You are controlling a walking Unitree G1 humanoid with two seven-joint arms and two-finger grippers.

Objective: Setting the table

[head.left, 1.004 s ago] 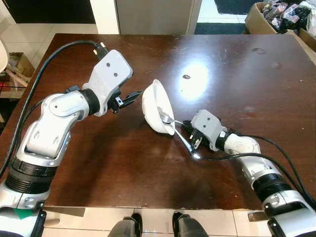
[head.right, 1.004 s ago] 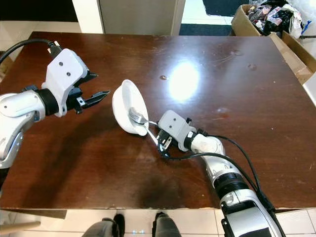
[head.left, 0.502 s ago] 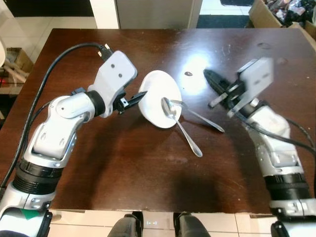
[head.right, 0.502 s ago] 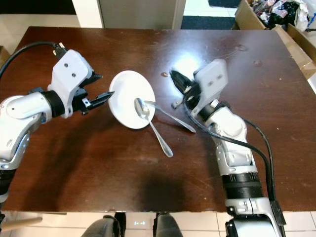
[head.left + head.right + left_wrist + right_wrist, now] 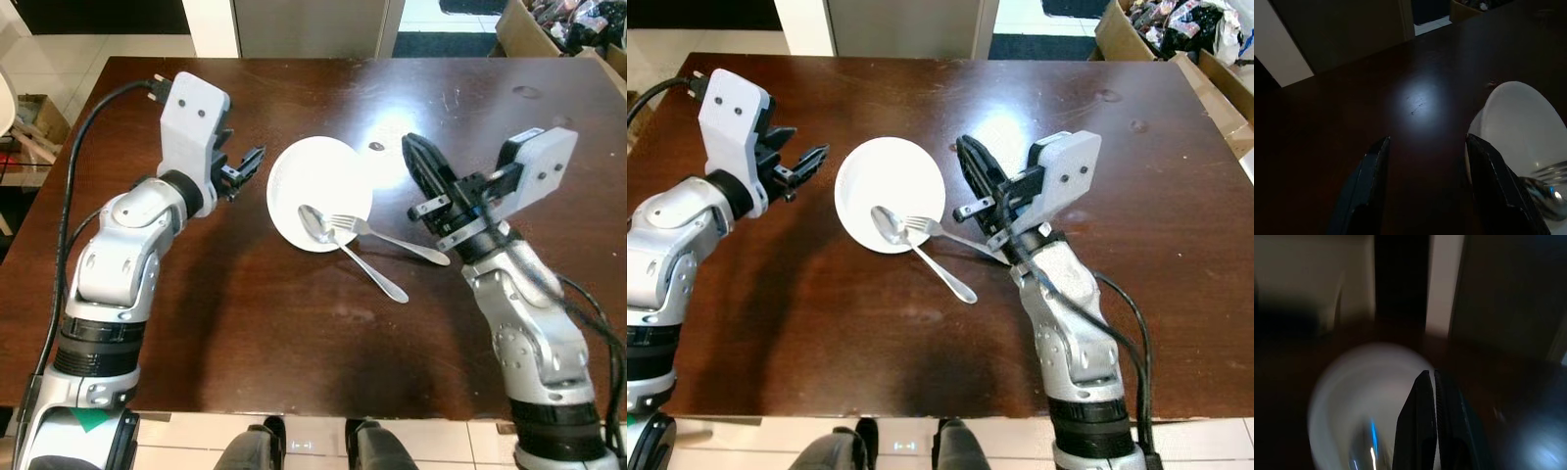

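Observation:
A white bowl sits tilted on the dark wooden table [image 5: 225,323]. A spoon [image 5: 367,269] has its head on the bowl's near rim and its handle on the table. Beside it a fork [image 5: 407,245] rests its tines on the same rim. My left gripper [image 5: 245,166] hovers open just left of the bowl, apart from it; the left wrist view shows its fingers [image 5: 1371,181] spread, with the bowl [image 5: 1518,127] to one side. My right gripper [image 5: 423,164] is raised right of the bowl above the fork handle, fingers [image 5: 1422,431] pressed shut on nothing.
A cardboard box [image 5: 549,24] full of odds and ends stands on the floor past the table's far right corner. A doorway and tiled floor lie beyond the far edge. My feet show at the table's near edge.
The bowl, tilted on edge a second ago, is still tilted, but less steeply. My right gripper rose from the cutlery. My left gripper pulled away from the bowl's rim.

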